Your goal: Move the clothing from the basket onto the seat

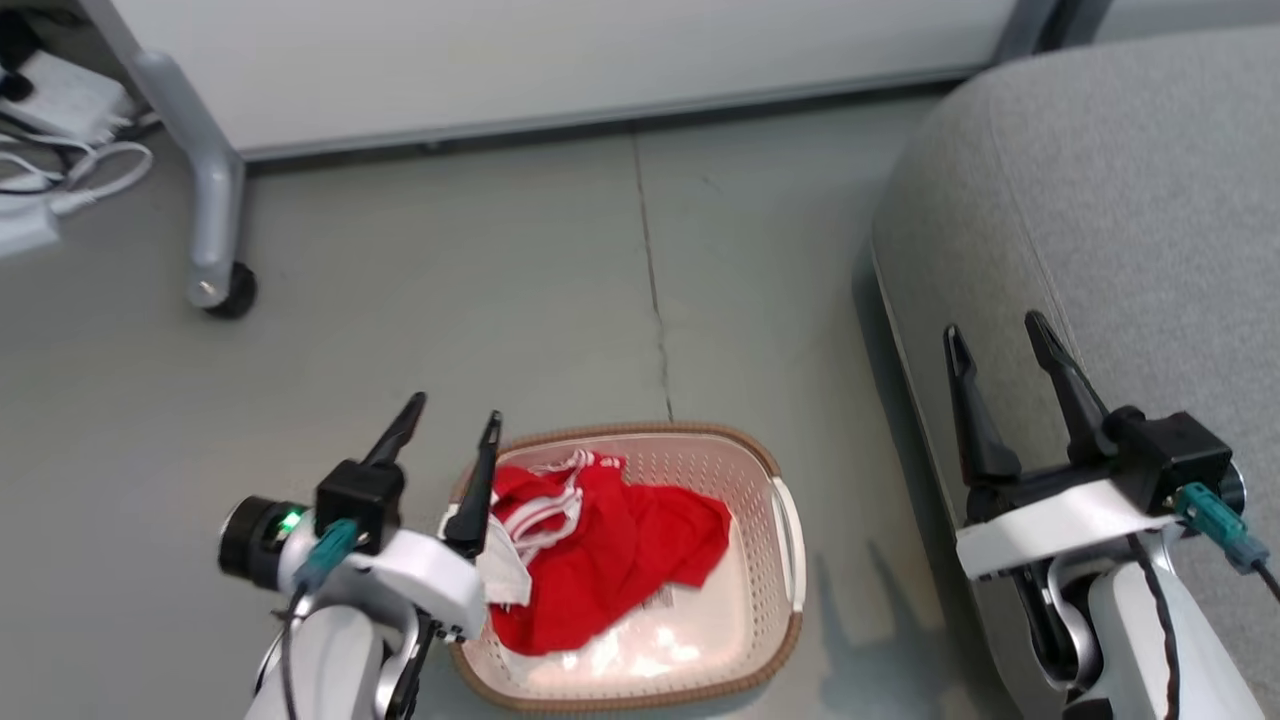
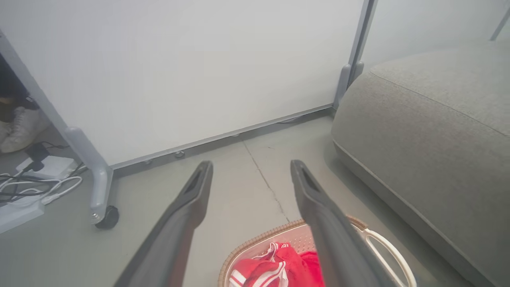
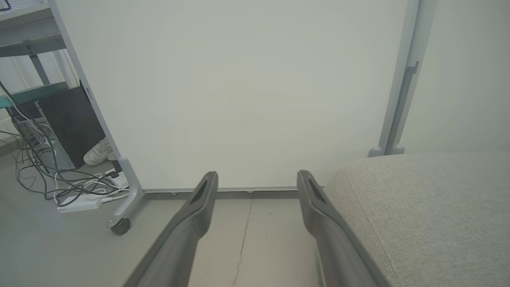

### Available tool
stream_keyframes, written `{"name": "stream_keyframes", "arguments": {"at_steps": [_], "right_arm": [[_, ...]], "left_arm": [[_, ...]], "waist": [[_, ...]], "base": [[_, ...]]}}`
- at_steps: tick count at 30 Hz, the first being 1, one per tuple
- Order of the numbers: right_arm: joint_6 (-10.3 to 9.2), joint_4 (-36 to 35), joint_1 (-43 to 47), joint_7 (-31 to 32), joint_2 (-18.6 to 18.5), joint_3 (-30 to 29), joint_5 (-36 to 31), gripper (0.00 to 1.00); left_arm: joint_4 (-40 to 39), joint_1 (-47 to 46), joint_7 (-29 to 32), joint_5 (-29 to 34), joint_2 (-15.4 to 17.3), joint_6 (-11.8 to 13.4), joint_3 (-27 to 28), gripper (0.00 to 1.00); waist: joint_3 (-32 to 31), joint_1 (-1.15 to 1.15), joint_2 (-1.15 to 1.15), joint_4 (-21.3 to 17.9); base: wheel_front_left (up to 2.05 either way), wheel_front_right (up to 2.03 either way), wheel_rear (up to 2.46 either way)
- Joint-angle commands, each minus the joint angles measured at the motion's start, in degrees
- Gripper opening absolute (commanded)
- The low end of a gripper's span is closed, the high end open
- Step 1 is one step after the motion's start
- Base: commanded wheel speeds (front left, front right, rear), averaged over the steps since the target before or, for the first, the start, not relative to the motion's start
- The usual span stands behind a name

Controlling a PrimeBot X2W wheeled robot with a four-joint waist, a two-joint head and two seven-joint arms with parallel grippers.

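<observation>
We judge the first pick has not yet begun: the clothing lies heaped in the basket at 6 o'clock, with the seat at 3 o'clock. Our left gripper, above the basket's 9 o'clock rim, and our right gripper, by the seat's edge, both stand spread, holding nothing. Next, the left should tip down into the red heap and pinch.

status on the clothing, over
Left gripper open, empty, beside basket. Right gripper open, empty, by seat edge. Clothing in basket. Nothing seen in the way.
</observation>
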Motion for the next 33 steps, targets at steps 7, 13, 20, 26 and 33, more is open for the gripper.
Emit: {"name": "stream_keyframes", "arguments": {"at_steps": [7, 13, 20, 26, 33], "right_arm": [[0.13, -3.20, -3.82, -0.34, -0.34, 1.29, 1.60, 1.00], [0.13, -4.17, -6.07, -0.60, -0.33, 2.55, 3.24, 1.00], [0.13, -5.86, -9.01, -0.66, -0.31, 4.81, 6.41, 1.00], [0.13, -7.22, -10.15, -0.63, -0.32, 6.04, 8.94, 1.00], [0.13, -7.32, -10.57, -0.63, -0.33, 6.96, 10.78, 1.00]], "left_arm": [[11.26, -9.90, 4.27, 3.95, -0.02, -4.25, -7.94, 1.00], [19.62, -16.40, 6.74, 7.55, 1.06, -5.31, -13.41, 1.00], [29.81, -24.53, 8.50, 11.13, 4.35, -5.73, -17.36, 1.00], [36.33, -30.82, 9.17, 13.94, 7.77, -4.91, -19.52, 1.00], [41.97, -35.39, 10.73, 17.04, 9.21, -3.41, -22.58, 1.00]], "waist": [[12.35, 0.00, 0.00, -5.64], [17.98, 0.00, 0.00, -8.25], [24.66, 0.00, 0.00, -12.37], [29.05, 0.00, 0.00, -14.76], [31.32, 0.00, 0.00, -16.15]], "base": [[0.00, 0.00, 0.00], [0.00, 0.00, 0.00], [0.00, 0.00, 0.00], [0.00, 0.00, 0.00], [0.00, 0.00, 0.00]]}}
